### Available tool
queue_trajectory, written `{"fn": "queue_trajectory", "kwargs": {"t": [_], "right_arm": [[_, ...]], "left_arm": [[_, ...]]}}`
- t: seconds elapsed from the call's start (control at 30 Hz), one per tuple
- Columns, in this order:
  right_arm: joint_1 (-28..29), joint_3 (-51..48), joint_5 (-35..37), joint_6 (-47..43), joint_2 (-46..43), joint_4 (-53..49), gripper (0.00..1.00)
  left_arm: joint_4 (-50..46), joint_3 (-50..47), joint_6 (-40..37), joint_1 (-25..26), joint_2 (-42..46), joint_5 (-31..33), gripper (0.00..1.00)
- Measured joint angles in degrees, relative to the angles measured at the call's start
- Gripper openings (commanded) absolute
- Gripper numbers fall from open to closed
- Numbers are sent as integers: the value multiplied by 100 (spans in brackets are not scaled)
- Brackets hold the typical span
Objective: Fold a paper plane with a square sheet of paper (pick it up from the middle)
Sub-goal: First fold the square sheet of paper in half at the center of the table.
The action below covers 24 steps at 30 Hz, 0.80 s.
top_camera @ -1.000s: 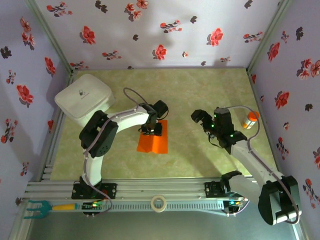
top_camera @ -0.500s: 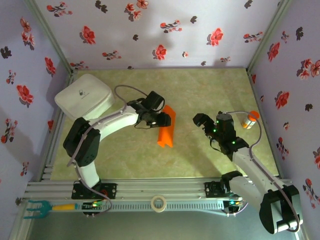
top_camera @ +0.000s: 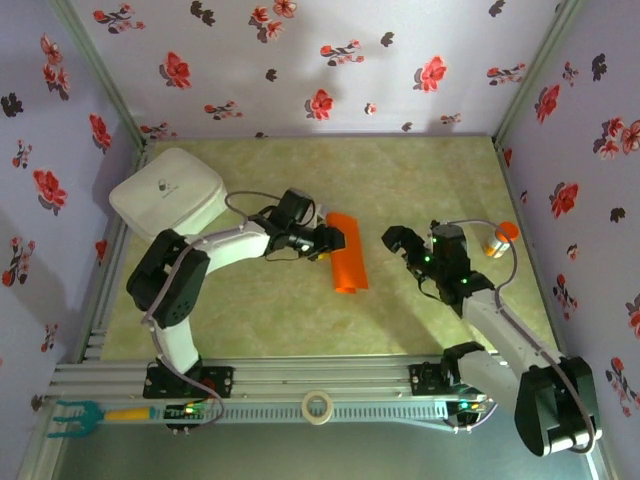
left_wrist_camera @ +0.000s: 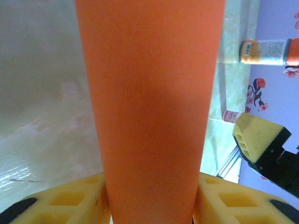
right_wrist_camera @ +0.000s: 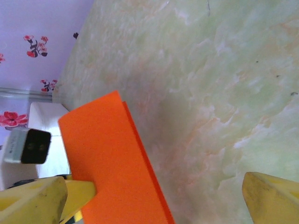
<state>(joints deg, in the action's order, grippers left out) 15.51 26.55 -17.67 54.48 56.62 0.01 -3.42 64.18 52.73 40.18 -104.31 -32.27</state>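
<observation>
Left gripper (top_camera: 328,240): mine, clamped on the paper (top_camera: 348,265), over the table (top_camera: 430,170) middle.
Left wrist: paper between my yellow fingers (left_wrist_camera: 65,203); bottle (left_wrist_camera: 264,51) beyond.
Right gripper (top_camera: 398,242): spread wide, empty, near paper.
Right wrist: paper's doubled edge.

From above and behind the arm bases (top_camera: 190,385), the top external camera looks down over the table (top_camera: 420,180). The left wrist camera, tight against the square sheet of paper (left_wrist_camera: 149,102), faces right. The right wrist camera faces left, sharing that paper.
</observation>
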Motion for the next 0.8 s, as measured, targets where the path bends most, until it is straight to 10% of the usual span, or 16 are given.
{"fn": "queue_trajectory", "kwargs": {"t": [0.8], "right_arm": [[2, 229, -699, 2, 1209, 389, 94]], "left_arm": [[-599, 262, -474, -114, -857, -337, 45]]}}
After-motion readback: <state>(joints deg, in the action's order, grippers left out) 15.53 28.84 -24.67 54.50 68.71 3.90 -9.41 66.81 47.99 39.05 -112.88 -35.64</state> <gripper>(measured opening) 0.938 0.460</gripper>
